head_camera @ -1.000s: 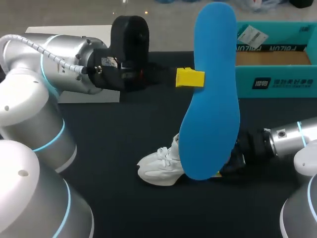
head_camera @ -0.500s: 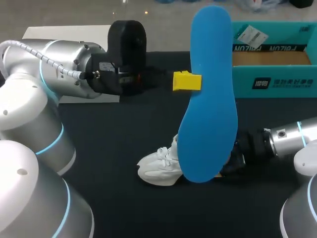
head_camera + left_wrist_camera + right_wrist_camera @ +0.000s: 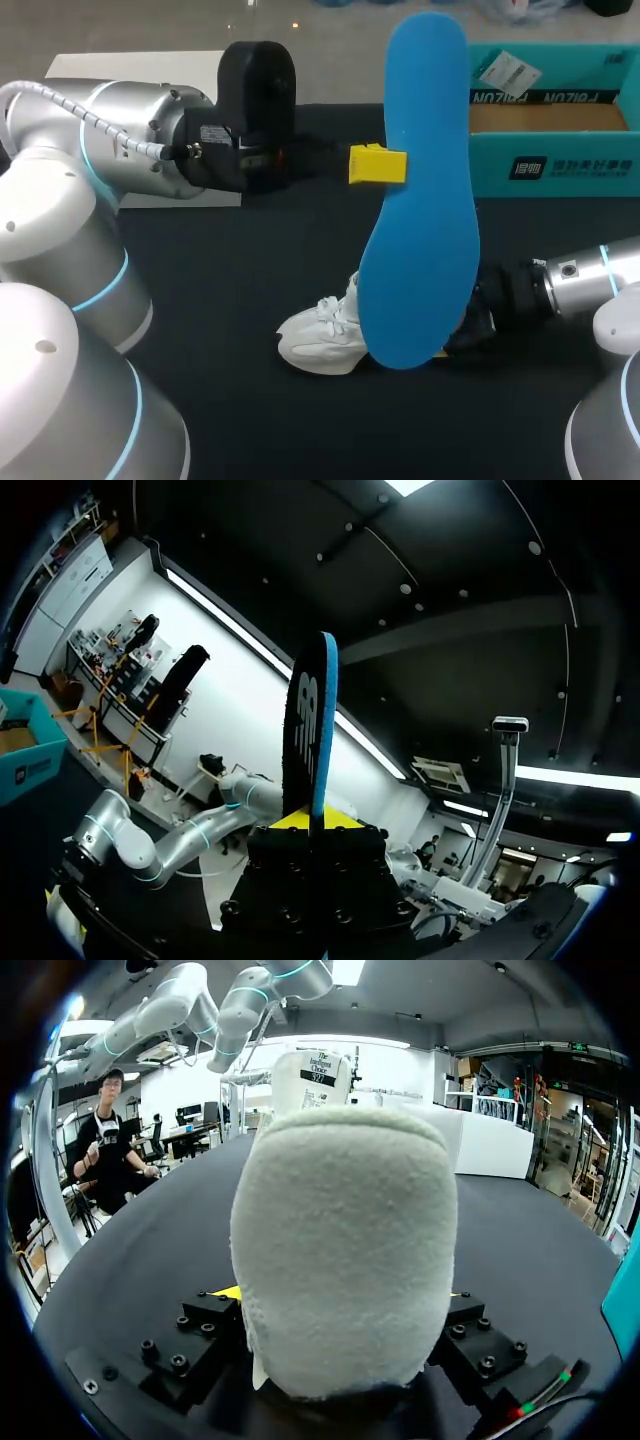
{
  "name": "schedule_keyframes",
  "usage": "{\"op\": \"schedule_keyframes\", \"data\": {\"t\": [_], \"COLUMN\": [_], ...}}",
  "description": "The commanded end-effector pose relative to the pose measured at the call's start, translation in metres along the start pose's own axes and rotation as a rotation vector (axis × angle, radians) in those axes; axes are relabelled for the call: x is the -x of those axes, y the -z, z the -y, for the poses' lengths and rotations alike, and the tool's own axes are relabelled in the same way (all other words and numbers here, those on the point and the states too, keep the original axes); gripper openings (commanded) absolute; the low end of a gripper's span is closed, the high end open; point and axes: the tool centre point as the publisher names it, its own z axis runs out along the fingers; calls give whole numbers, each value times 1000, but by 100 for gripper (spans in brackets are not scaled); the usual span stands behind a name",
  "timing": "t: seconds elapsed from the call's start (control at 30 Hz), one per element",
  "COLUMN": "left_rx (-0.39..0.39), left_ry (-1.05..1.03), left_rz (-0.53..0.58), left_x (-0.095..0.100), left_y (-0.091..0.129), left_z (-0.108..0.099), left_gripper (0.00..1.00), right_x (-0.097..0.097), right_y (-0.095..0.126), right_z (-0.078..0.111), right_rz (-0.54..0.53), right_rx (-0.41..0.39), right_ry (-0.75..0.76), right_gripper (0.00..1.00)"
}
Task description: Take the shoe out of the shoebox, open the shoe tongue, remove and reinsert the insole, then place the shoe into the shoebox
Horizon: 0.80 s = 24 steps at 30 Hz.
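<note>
Left arm (image 3: 120,130): comes in from the left side, silver with a black wrist, stretched across the far part of the black table (image 3: 250,260); a white sheet (image 3: 130,62) lies flat on the table behind it.
Left gripper (image 3: 380,165): raised above the table; its yellow tips are pinched narrow on the blue insole (image 3: 420,220); in the left wrist view the gripper (image 3: 312,822) clamps the side edge of the insole (image 3: 310,730), which shows edge-on there and rises straight up from the fingers.
Blue insole: out of the shoe, held upright in the air near the middle, its broad face toward the head camera; it hides part of the shoe below.
White shoe (image 3: 322,338): on the table under the insole, outside the box, toe toward the left.
Right gripper (image 3: 455,340): low at the shoe's heel, largely hidden behind the insole; in the right wrist view the gripper (image 3: 340,1295) has the padded white heel (image 3: 345,1250) gripped between its fingers.
Right arm (image 3: 590,275): enters from the right, close to the table.
Teal shoebox (image 3: 555,150): open, at the far right, well apart from the shoe.
</note>
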Motion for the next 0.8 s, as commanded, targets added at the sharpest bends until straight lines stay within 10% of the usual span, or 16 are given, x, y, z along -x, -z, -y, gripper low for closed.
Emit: {"op": "schedule_keyframes", "data": {"t": [0.03, 0.27, 0.33, 0.8], "left_rx": [-59, -59, -59, -59], "left_ry": [0, 0, 0, 0], "left_rz": [56, 56, 56, 56], "left_x": [-8, -8, -8, -8], "left_y": [-11, -11, -11, -11], "left_z": [-3, -3, -3, -3], "left_gripper": [0, 0, 0, 0], "right_x": [-1, -1, -1, 5], "right_y": [-1, -1, -1, 6], "right_z": [0, 0, 0, -13], "right_rz": [2, 2, 2, 25], "right_rx": [-3, -3, -3, -140], "right_ry": [1, 1, 1, 20], "right_gripper": [0, 10, 100, 100]}}
